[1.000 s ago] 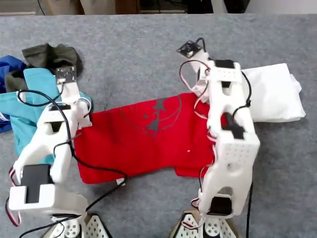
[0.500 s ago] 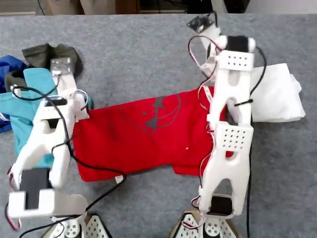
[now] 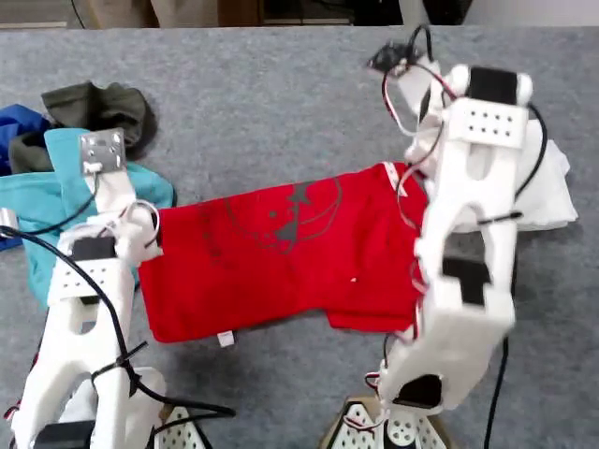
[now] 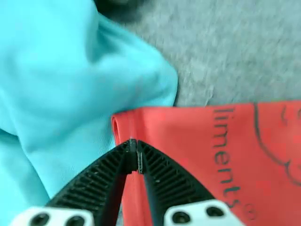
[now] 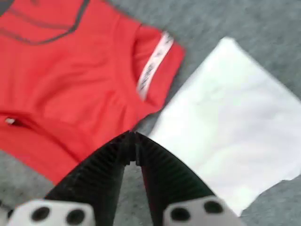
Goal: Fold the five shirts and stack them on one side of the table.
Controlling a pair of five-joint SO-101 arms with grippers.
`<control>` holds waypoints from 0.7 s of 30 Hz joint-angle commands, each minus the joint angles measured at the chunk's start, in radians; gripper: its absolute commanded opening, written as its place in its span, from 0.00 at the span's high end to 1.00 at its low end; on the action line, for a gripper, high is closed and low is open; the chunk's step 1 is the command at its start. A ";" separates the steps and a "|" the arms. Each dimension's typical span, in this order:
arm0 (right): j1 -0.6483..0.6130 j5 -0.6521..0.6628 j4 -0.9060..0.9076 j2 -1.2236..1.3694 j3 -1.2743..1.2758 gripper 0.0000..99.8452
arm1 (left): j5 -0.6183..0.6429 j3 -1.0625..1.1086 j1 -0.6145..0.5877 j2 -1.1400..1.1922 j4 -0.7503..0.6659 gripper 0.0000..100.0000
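Red shirt (image 3: 271,262) — edges just beside teal shirt (image 3: 37,201) and white shirt (image 3: 552,182).

Grey table (image 3: 281,84) bears red shirt (image 3: 271,253) (spread flat), white shirt (image 3: 550,187).

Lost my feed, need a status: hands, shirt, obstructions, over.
Left hand shut above red printed shirt edge. Right hand shut, raised near opposite edge. Folded white shirt and crumpled teal shirt flank it.

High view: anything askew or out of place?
The red shirt lies slanted, its lower edge uneven. At left, the teal shirt, a dark shirt and a blue shirt sit crumpled in a heap, unlike the neatly folded white shirt at right.
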 commanded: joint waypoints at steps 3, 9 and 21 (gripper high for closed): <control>-0.102 0.015 -0.250 -0.364 0.657 1.00 | -0.028 0.032 -0.015 0.139 -0.206 0.98; -0.292 -0.058 -0.497 -0.541 1.098 1.00 | -0.021 -0.178 -0.035 0.441 -0.189 0.98; -0.320 -0.078 -0.586 -0.552 1.276 1.00 | -0.021 -0.325 -0.043 0.576 -0.097 0.98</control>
